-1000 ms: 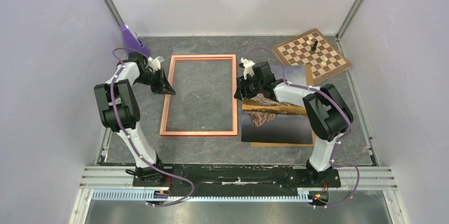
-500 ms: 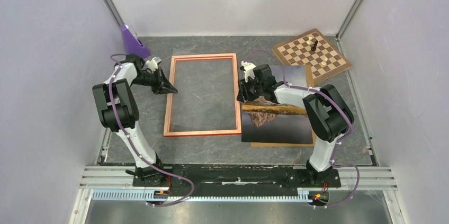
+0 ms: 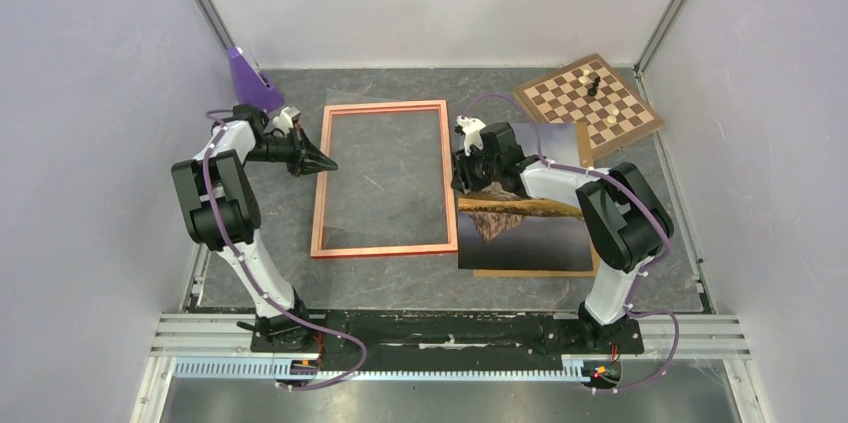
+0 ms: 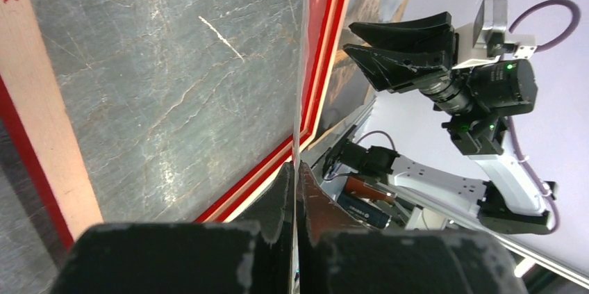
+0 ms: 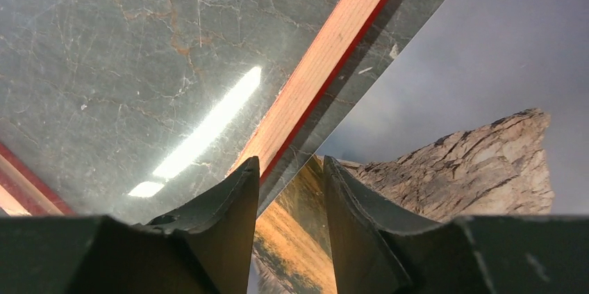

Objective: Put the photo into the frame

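The photo (image 3: 530,233) lies face up toward the counter's right edge, beside the frame (image 3: 383,247); left fingers (image 4: 278,200) pressed together at its left rail, right fingers (image 5: 226,200) part-spread over the photo's edge, where closing askew could catch the rail or crease the print.

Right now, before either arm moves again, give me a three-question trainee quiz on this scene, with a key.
1. True or false: the photo already lies inside the frame.
2. The left end effector is: A) shut, B) wide open, C) out of view.
3. Fill in: the chessboard lies in the far ____ corner, by the robot's own sides.

Key: 1 false, it lies beside the frame, on its right. 2 A. 3 right.
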`<state>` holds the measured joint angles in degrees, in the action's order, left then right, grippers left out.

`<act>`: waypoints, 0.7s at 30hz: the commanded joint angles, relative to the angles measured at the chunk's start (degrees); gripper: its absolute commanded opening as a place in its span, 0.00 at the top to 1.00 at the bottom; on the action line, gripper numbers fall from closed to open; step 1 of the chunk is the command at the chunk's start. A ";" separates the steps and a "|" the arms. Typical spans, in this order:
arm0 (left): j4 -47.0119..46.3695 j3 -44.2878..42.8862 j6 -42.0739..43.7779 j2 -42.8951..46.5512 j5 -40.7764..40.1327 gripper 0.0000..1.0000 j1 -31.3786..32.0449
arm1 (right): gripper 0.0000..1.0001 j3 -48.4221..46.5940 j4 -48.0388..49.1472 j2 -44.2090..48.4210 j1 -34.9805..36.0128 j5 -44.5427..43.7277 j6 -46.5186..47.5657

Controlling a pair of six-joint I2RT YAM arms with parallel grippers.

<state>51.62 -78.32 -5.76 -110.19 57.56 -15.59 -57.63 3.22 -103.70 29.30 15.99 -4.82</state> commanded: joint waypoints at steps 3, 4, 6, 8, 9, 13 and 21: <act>-3.74 2.04 -6.80 2.96 7.26 0.98 -0.64 | 0.58 0.66 2.40 3.02 -0.05 -1.82 1.89; -3.89 2.18 -7.11 2.86 7.66 0.98 -0.66 | 0.58 0.69 2.49 3.13 -0.05 -1.96 2.00; -3.96 2.34 -7.43 2.88 8.02 0.98 -0.79 | 0.58 0.78 2.47 3.31 -0.02 -2.09 2.31; -4.44 2.70 -8.33 2.77 9.05 0.98 -1.17 | 0.59 0.84 2.49 3.41 -0.08 -2.30 2.57; -4.50 2.74 -8.39 2.78 9.06 0.98 -1.28 | 0.58 0.88 2.48 3.49 -0.03 -2.41 2.78; -4.59 2.91 -8.73 2.46 9.58 0.98 -1.54 | 0.59 1.11 2.58 3.59 -0.04 -2.84 3.19; -4.16 2.47 -8.88 1.60 10.64 0.98 -1.74 | 0.59 1.28 2.65 3.35 -0.03 -3.20 3.53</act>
<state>47.86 -75.46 -10.90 -109.97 64.51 -16.82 -56.75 3.84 -102.15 29.30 13.58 -2.31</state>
